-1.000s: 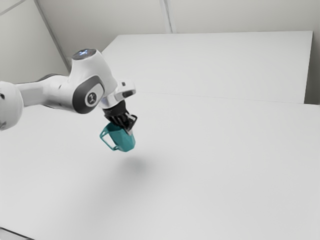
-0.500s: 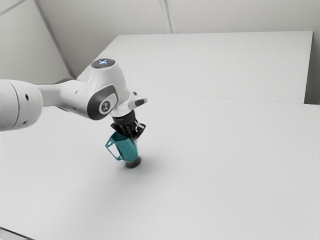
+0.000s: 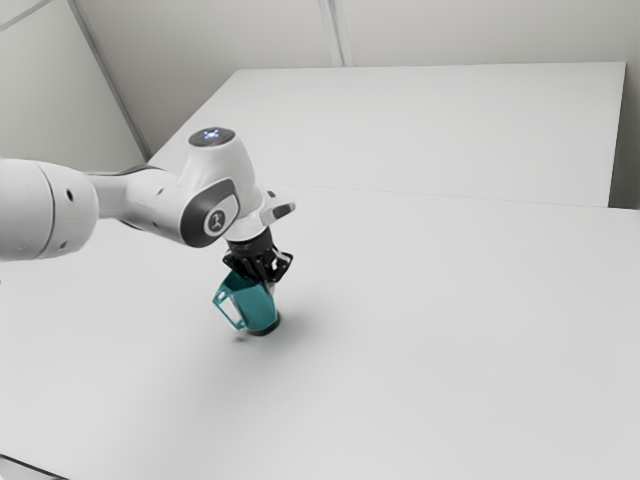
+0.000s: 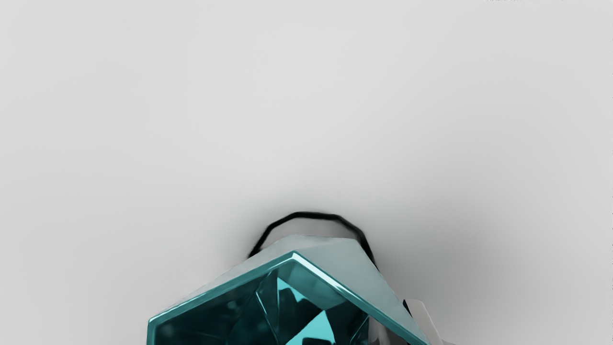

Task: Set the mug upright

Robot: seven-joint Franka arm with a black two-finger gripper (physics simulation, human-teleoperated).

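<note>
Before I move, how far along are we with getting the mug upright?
Looks done: the mug has its mouth up, toward the wrist camera. In hand: the gripper pinches its wall low over the table, the body leaning somewhat. Left, I'd judge: level it, settle the base, release, back off. Whether the base touches, I can't tell.

From the arm's [image 3: 150, 195] side, the exterior view looks down on the gripper [image 3: 260, 280] from well apart. The wrist view, close behind the fingertips, faces past them into the mug's [image 3: 262, 308] mouth; both share the mug and table [image 3: 420, 330] around its base.
</note>
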